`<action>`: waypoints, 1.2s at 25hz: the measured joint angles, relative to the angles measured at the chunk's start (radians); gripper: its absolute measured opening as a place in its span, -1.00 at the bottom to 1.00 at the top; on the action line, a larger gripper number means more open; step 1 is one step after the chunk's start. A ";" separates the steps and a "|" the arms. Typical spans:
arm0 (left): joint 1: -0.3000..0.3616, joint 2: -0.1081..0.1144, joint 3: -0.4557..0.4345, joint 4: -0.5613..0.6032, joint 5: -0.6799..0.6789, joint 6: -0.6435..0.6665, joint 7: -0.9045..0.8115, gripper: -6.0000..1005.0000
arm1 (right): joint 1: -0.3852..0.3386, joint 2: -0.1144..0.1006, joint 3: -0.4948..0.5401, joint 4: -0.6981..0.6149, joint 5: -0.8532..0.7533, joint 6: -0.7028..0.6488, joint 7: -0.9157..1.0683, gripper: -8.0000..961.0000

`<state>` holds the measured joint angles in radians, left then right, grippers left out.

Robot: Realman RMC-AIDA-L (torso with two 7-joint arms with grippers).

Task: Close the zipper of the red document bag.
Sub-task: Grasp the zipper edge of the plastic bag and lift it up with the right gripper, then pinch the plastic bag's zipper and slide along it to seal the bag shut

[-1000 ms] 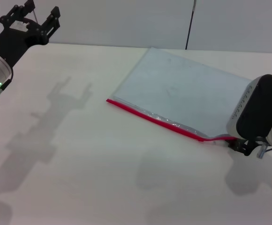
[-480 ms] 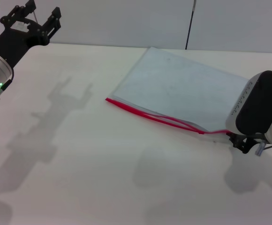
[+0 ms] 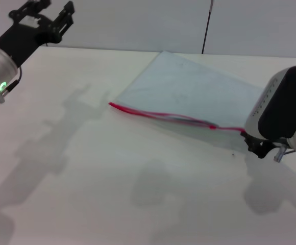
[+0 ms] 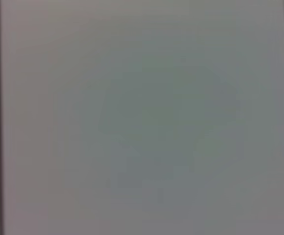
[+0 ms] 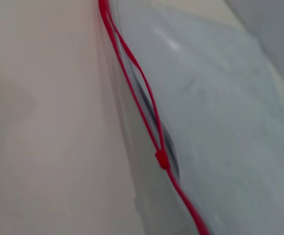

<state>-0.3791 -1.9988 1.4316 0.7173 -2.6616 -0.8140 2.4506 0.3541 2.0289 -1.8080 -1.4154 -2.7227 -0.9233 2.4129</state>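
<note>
Since the earlier frames, the red document bag [image 3: 194, 97] has been raised along its near long edge, which now stands off the table [image 3: 112, 194] and casts a soft shadow in front of it; the left gripper [image 3: 50, 11] has also shifted slightly higher and to the right. Bag: a flat, translucent pale-blue pouch lying diagonally at centre right, its far corner toward the back wall [image 3: 138, 23]. The zipper [image 3: 163, 116] runs as a thin red strip along the near edge. In the right wrist view the zipper [image 5: 147, 105] splits into two separate red lines that converge at a small red slider [image 5: 162, 160], beyond which a single line continues; the stretch away from the right gripper is thus open.

Right gripper [image 3: 254, 145]: low at the bag's right-hand end, where the red strip ends. Its fingers are clamped on the bag's edge there.

Left gripper: raised at far left, fingers spread apart, holding nothing, well apart from the bag.

Surroundings: a plain white table with broad bare area to the left and front of the bag; grey wall with one dark vertical seam [image 3: 207, 25].
</note>
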 joint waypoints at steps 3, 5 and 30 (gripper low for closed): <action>-0.001 0.015 0.001 0.086 0.178 0.049 -0.170 0.31 | -0.026 0.000 0.002 -0.064 0.000 -0.007 0.000 -0.76; -0.009 0.025 0.001 0.128 0.322 0.063 -0.287 0.31 | -0.039 0.000 0.004 -0.097 0.000 -0.008 0.000 -0.78; -0.264 0.016 -0.030 0.382 1.480 -0.335 -0.937 0.09 | -0.076 -0.001 0.007 -0.236 0.040 -0.036 -0.005 -0.88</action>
<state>-0.6429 -1.9823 1.4014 1.0992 -1.1814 -1.1488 1.5136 0.2779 2.0281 -1.8010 -1.6515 -2.6831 -0.9592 2.4080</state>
